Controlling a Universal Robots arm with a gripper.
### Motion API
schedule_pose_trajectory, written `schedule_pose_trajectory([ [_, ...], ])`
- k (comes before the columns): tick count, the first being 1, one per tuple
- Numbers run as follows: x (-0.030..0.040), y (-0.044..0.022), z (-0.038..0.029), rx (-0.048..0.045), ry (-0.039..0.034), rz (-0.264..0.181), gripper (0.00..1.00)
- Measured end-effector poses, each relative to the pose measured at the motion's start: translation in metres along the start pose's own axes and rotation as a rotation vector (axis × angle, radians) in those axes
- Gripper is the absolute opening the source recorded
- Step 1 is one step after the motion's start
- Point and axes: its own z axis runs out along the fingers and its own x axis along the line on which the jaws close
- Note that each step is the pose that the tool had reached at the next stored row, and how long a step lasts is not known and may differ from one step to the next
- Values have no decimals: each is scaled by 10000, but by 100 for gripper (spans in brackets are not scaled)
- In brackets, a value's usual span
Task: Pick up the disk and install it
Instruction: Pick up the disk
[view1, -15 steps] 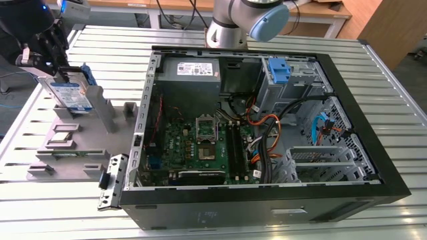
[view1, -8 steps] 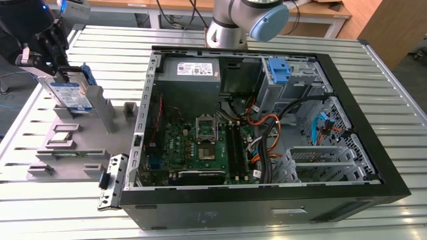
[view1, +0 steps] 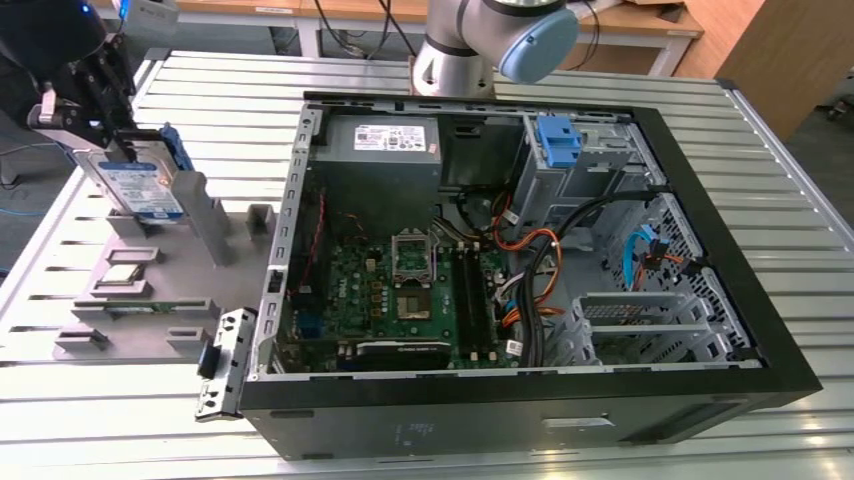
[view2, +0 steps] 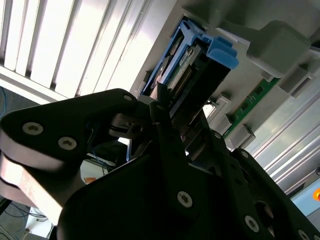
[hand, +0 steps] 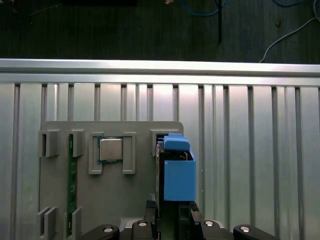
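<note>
Looking from the exterior view's left, we find our black end effector (view1: 118, 148) closed on the flat silver blue-framed disk (view1: 144, 192), upright in the grey slotted holder (view1: 200, 210) on the ribbed metal table (view1: 120, 430), where we fear a skewed lift could jam it.

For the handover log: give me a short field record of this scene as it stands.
task item: silver rectangular hard drive in a blue plastic carrier, upright in the grey holder tray
gripper: closed on the drive's upper end, holding it
case: open black computer case, drive not inside it
also in tray: square silver processor chip, green memory stick
surface: slatted metal table
</note>
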Motion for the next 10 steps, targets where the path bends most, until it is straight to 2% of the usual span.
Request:
schedule_pose_trajectory([
  [10,-1,1,-17,-5,3,1,35],
])
